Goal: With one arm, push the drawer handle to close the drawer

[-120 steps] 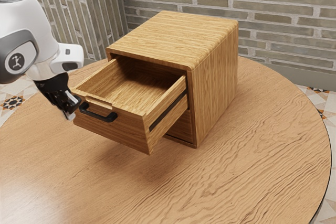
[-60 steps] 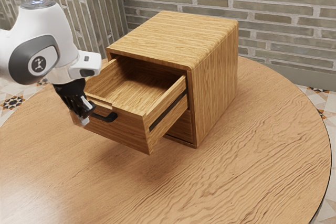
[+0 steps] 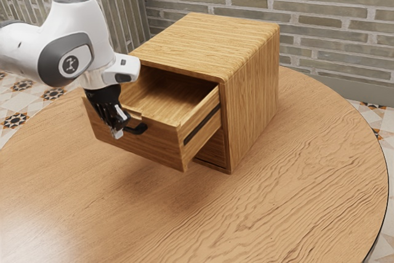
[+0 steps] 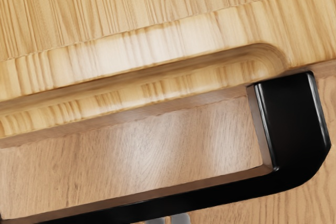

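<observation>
Drawer (image 3: pixel 148 146) slid slightly inward (still well open), gripper (image 3: pixel 118 132) at its black handle (image 3: pixel 137 129), pressed together

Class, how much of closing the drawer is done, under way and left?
Done: the black two-finger gripper has reached the black bar handle. In hand: the push, apparently; the wooden drawer sits slightly further in than a moment ago. Left: most of the closing, as the drawer juts well out of the box-shaped wooden cabinet.

Glossy handle (image 4: pixel 291 124), grained wooden drawer (image 3: pixel 159 145)
</observation>
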Robot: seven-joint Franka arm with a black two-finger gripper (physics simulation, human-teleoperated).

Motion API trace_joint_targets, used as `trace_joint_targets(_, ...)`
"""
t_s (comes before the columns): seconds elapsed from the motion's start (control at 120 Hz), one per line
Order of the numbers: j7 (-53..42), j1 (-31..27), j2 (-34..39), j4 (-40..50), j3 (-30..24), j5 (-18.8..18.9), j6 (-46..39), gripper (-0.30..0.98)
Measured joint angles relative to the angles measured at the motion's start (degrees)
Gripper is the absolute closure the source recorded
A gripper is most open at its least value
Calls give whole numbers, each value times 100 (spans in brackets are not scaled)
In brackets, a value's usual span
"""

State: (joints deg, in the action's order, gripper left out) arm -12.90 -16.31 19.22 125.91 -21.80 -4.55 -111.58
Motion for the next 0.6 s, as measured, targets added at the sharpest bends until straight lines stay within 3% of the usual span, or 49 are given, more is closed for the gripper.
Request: trace_joint_targets(0.6,166,237,-1438,-1290,-1,768,-9,79)
